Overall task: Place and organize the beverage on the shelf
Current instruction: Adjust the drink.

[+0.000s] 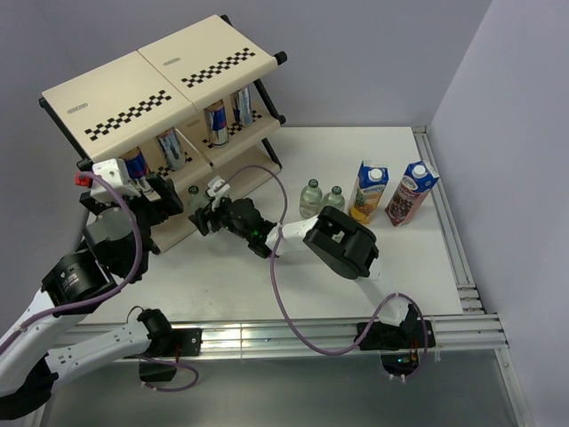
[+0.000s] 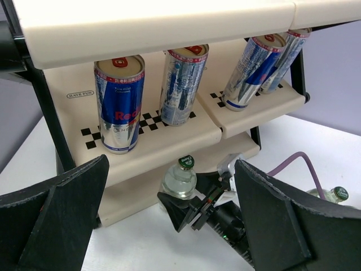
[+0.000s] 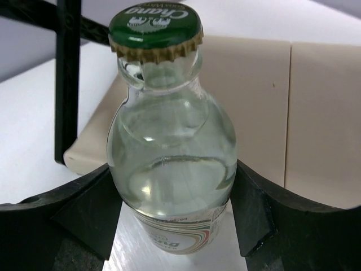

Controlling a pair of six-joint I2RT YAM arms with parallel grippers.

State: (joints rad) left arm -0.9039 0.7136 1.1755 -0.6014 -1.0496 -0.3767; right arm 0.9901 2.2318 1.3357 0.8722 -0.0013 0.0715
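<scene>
Right gripper point(image 3: 169, 217) clasping upright bottle point(image 3: 169, 152), beside shelf point(image 3: 265, 101)

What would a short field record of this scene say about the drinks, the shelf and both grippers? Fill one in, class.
Shelf: cream three-tier rack with black tubular frame
Middle tier: four slim blue-silver cans
Right gripper: closed on a small clear glass bottle with green cap, by the lowest tier
Left gripper: open, empty, facing the shelf
White table: two more clear bottles, tall yellow carton, tall purple carton, all upright
</scene>
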